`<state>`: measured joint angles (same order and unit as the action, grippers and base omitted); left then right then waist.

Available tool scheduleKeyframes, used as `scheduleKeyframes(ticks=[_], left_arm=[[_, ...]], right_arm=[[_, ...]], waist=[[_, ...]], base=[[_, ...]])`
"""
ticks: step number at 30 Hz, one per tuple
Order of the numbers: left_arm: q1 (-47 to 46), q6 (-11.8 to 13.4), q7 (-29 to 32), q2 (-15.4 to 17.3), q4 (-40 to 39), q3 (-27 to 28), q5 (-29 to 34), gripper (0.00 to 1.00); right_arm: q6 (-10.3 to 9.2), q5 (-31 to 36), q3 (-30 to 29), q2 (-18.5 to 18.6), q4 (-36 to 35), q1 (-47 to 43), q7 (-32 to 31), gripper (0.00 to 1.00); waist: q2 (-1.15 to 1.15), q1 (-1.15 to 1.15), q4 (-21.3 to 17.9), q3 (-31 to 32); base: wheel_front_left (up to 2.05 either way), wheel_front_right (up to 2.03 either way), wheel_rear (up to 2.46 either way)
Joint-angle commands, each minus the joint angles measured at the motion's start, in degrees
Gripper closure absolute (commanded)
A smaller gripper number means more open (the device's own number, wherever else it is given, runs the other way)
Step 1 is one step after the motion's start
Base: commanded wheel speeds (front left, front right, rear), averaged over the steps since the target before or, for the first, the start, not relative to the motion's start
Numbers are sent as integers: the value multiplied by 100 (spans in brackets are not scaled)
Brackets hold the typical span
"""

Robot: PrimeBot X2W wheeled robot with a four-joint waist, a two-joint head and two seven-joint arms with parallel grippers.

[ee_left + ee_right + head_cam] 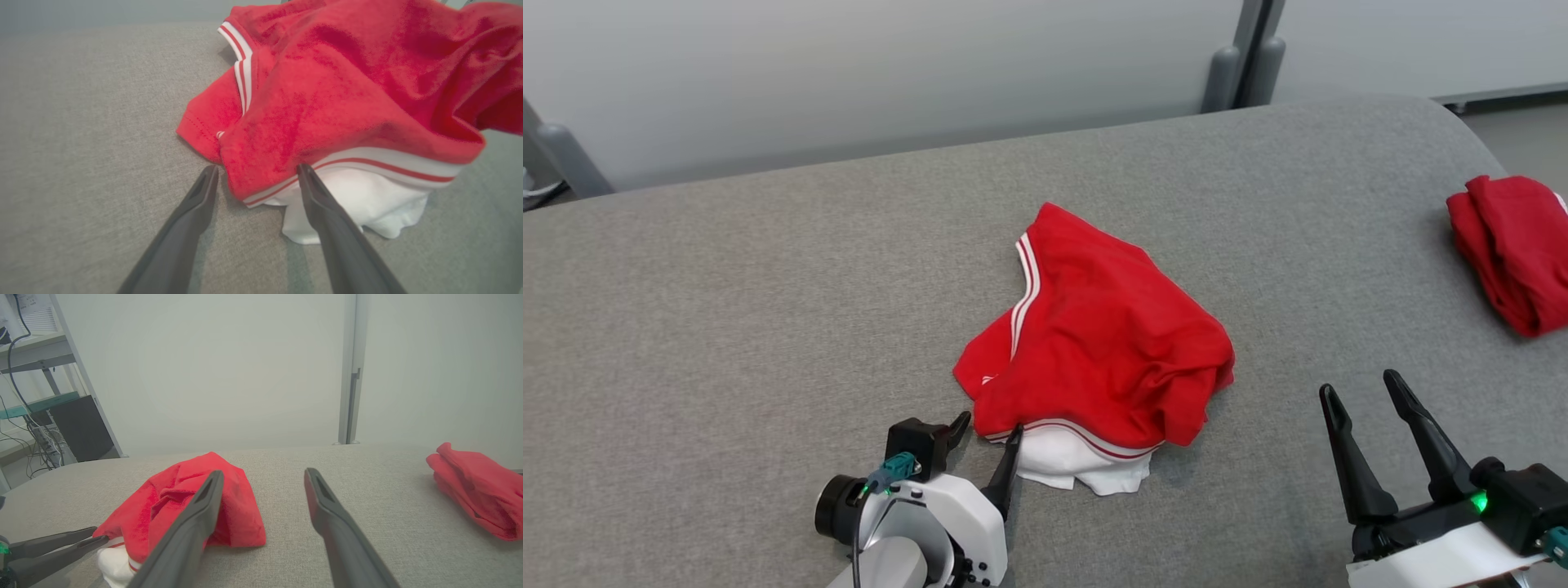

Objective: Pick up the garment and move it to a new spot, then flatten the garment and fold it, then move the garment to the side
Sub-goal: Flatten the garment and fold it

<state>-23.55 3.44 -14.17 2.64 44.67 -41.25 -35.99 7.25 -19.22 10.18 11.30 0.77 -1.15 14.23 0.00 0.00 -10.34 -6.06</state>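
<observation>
A: What lies on the grey table (727,327)?
B: A crumpled red garment (1094,335), white-trimmed, at centre; a second red cloth (1511,245) near the right edge.
A: And the grippers?
B: Left gripper (990,425) spread wide at the garment's near hem, grasping nothing; right gripper (1360,384) likewise released, well apart.

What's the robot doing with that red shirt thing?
The robot is about to pick it up. A crumpled red and white garment lies in a heap on the grey padded surface. The left gripper is open at the garment's near edge, with a corner of the striped hem between its fingers, not yet pinched. The right gripper waits open off to the side. Another red cloth lies far right.
</observation>
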Motion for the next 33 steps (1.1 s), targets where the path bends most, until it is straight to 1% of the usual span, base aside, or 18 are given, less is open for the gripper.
scheduleKeyframes(ticks=[1,5,9,10,11,12,16,17,20,24,26,29,33], left_arm=[[-309,76,-40,24,41,100,-102,0],[-440,88,-3,24,315,-97,-339,0],[-505,9,-32,24,361,-277,-513,0],[-527,-17,-46,24,335,-312,-526,28],[-544,-38,-58,24,293,-324,-552,74],[-562,-64,-67,24,235,-332,-575,100],[-588,-221,-80,24,-177,-244,-651,100],[-588,-221,-80,24,-177,-244,-651,100],[-527,-254,-81,24,-591,52,-607,100],[-324,-58,-82,26,-1241,785,-275,100],[-153,60,-82,85,-1547,1150,-43,100],[140,296,-82,270,-1925,1620,308,100],[558,646,-82,536,-2330,2200,617,100]], right_arm=[[24,-45,124,128,-172,195,77,0],[24,-48,104,154,-166,199,77,0],[24,-45,111,168,-138,194,77,0],[24,-48,125,168,-133,202,77,0],[24,-52,138,167,-127,210,77,0],[24,-59,152,167,-121,217,77,0],[24,-103,203,173,-84,230,77,0],[24,-103,203,173,-84,230,77,0],[24,-118,217,180,-55,216,77,0],[24,-165,299,227,41,164,77,0],[24,-214,355,236,98,132,77,0],[24,-267,450,252,217,82,77,0],[24,-401,646,282,489,40,77,0]], waist=[[0,0,-97,-100],[0,0,-117,-105],[0,0,-96,-60],[0,0,-89,-49],[0,0,-80,-38],[0,0,-69,-25],[0,0,-19,35],[0,0,-19,35],[0,0,27,96],[0,0,137,178],[0,0,219,206],[0,0,359,259],[0,0,553,328]], base=[[0,0,0],[0,0,0],[0,0,0],[0,0,0],[0,0,0],[0,0,0],[0,0,0],[0,0,0],[0,0,0],[0,0,0],[0,0,0],[0,0,0],[0,0,0]])
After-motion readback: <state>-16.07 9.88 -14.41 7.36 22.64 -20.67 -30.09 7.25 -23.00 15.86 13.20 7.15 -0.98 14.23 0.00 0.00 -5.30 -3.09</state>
